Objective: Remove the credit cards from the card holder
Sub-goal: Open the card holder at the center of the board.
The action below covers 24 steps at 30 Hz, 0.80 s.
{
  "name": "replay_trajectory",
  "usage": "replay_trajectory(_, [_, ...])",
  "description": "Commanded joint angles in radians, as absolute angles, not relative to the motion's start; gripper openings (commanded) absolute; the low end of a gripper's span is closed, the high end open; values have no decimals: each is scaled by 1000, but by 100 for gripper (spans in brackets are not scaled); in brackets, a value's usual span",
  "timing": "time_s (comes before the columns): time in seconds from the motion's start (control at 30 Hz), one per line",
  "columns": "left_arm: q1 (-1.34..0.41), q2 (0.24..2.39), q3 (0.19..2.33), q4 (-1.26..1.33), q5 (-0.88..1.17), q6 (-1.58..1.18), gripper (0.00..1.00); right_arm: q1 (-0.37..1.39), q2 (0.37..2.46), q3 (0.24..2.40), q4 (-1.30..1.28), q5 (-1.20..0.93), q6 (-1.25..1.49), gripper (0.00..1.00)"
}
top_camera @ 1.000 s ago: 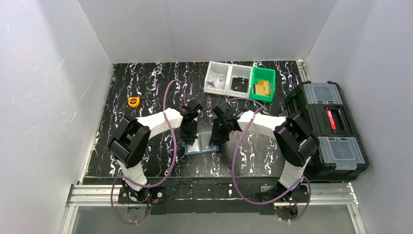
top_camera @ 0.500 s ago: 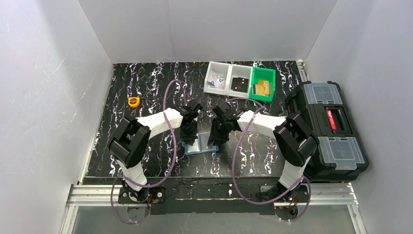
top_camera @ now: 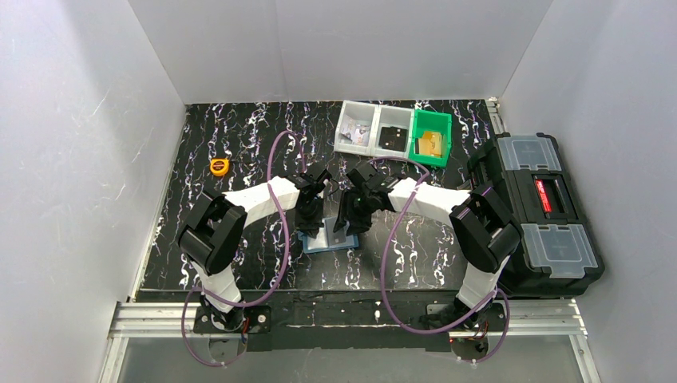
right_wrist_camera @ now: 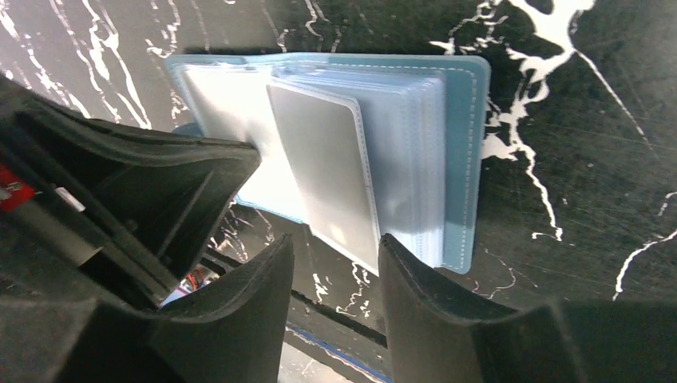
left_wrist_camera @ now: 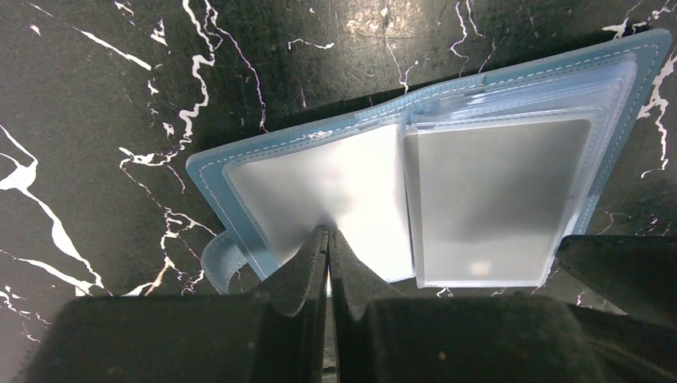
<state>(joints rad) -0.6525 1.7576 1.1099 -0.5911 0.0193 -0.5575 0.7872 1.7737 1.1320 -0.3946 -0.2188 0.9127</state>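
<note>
White walls close in a black, white-veined tabletop (top_camera: 239,144). Seen from above, clear bins (top_camera: 374,128) and a green bin (top_camera: 431,137) sit along its far edge, a yellow tape measure (top_camera: 219,167) lies off to the left, and a black toolbox (top_camera: 539,211) stands at the right. The card holder (top_camera: 331,238) lies open and flat near the middle, in the same spot as a second ago. Both arms lean over it. The left tool (top_camera: 310,226) has not moved. The right tool (top_camera: 346,226) has slid a little left, toward the holder's middle, and its fingers stand wider apart than before.

From the left wrist, the left tool (left_wrist_camera: 328,233) is pressed together, its tips resting on the pale left page of the card holder (left_wrist_camera: 351,183). A grey card (left_wrist_camera: 495,199) in a clear sleeve lies on the right-hand stack.

From the right wrist, the right tool (right_wrist_camera: 335,243) is spread and pinches nothing. The near edge of the grey card (right_wrist_camera: 323,167) sits just beyond the gap between its fingers. The left tool (right_wrist_camera: 160,191) bears on the other page of the card holder (right_wrist_camera: 463,159).
</note>
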Motion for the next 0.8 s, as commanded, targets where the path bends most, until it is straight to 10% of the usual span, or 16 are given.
replay_trajectory(0.0, [-655, 1780, 1086, -603, 38, -547, 1, 796, 1776, 1188, -394, -258, 908, 52])
replay_trajectory(0.77, [-649, 1674, 1077, -615, 39, -529, 6, 802, 1786, 1232, -344, -372, 976, 70])
